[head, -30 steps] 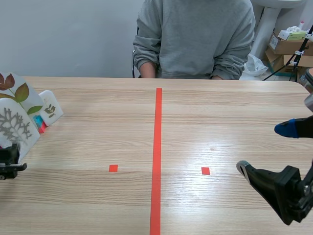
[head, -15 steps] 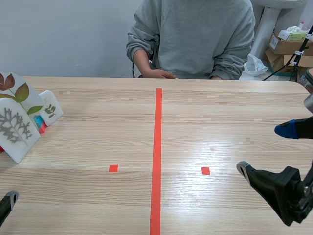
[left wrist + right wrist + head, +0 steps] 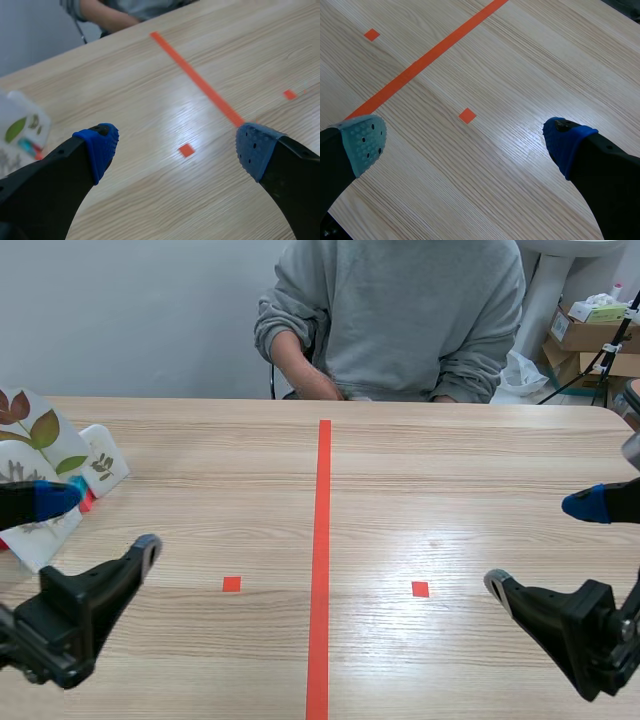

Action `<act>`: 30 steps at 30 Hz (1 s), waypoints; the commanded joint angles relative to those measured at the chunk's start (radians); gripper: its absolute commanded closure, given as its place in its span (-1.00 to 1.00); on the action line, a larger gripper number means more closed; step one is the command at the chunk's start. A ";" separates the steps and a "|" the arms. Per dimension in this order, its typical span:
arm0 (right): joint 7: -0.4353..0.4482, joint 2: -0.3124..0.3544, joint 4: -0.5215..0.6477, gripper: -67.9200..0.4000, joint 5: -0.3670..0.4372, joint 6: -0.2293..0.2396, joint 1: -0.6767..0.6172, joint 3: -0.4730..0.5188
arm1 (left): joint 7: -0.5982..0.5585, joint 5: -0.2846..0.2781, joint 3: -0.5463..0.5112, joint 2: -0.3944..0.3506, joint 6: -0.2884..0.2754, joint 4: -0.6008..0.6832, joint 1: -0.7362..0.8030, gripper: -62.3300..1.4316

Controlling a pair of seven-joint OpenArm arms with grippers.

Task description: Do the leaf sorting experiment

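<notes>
Just beside the part-open left gripper (image 3: 100, 522): leaf cards (image 3: 40, 430) (white, standing up), not held. Far across the table (image 3: 450, 470): right gripper (image 3: 540, 543), spread wide.

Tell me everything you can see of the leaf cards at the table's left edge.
The leaf cards are white, round-topped, stiff-looking panels standing tilted in a cluster. The tallest shows red and green leaves, a smaller one a green sprig, and the front one a grey leaf print, partly hidden behind the left end effector. A red and teal item lies between them.
</notes>
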 commanded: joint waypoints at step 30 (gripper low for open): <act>0.026 0.010 0.014 -0.93 0.026 0.095 0.006 0.004 | 0.183 -0.106 0.190 0.002 0.053 0.134 0.048 -0.63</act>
